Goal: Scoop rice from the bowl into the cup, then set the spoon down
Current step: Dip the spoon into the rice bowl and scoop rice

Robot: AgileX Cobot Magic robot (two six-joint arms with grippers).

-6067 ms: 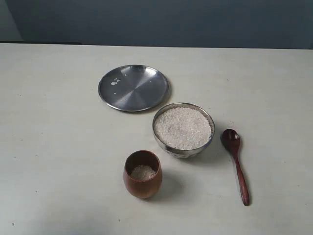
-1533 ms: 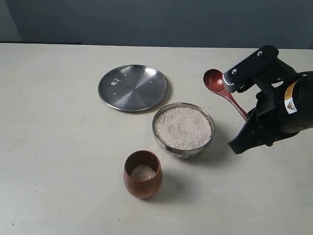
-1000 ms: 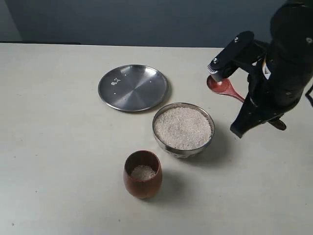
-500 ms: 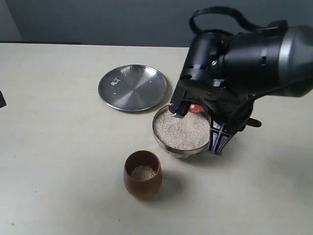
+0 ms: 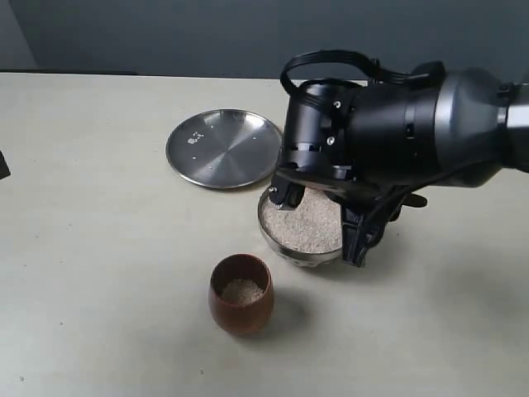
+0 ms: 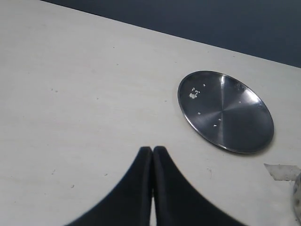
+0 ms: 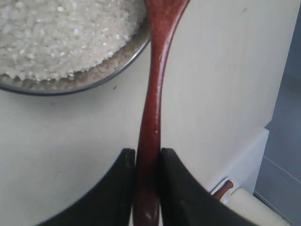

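Spoon [image 7: 153,94] pinched near its handle end by the right gripper [image 7: 146,165]; head reaches ahead of the fingertips, across the bowl [image 7: 101,77] rim toward the rice [image 7: 56,33]. Judged light, stiff, smooth wood that may pivot under load, so grip the handle squarely. Beyond the bowl stands the cup [image 5: 240,294]. Left gripper [image 6: 152,151] pressed together, empty.

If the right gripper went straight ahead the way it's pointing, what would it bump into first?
Probably the bowl rim, then the rice. The spoon in the right gripper leads there, though height is unclear.
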